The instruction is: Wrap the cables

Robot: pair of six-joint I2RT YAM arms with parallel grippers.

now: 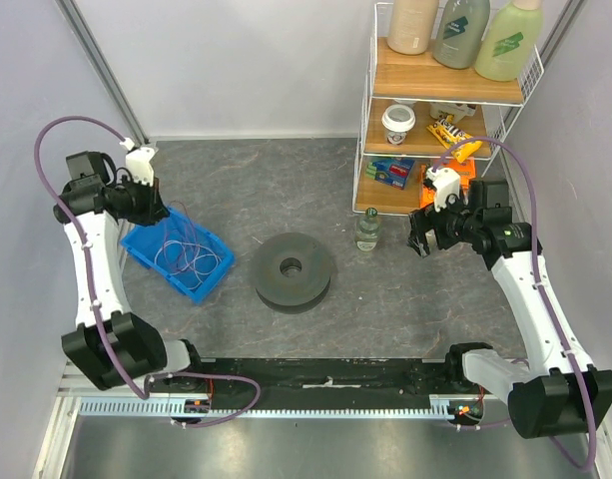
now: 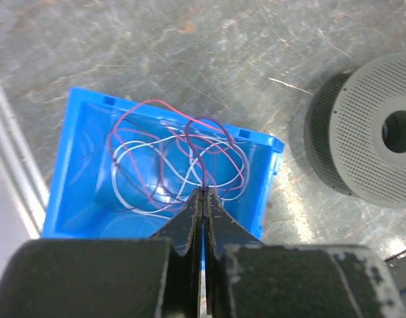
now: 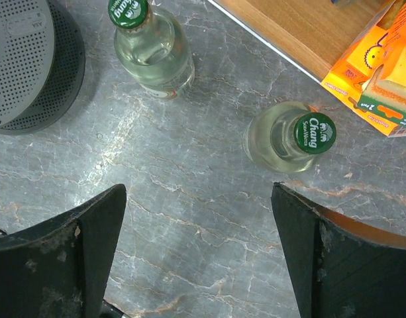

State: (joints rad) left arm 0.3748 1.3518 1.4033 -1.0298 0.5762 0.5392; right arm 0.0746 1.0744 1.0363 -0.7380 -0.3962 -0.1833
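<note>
Left wrist view: left end effector (image 2: 203, 193), fully closed, pinches the cables (image 2: 209, 120) looping just ahead.

The bench (image 1: 286, 190) carries one blue bin (image 2: 80, 172) at the left holding several cables (image 2: 189, 159) too tangled to count, one grey spool (image 1: 293, 270) in the middle, two green-capped bottles (image 3: 153, 50) at the right, and one rack (image 1: 435, 88) of three shelves at far right, three big bottles (image 1: 460, 35) on top.

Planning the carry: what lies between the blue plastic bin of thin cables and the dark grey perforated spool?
Only bare grey marbled tabletop separates the blue plastic bin from the dark grey perforated spool, in the top external view.
</note>
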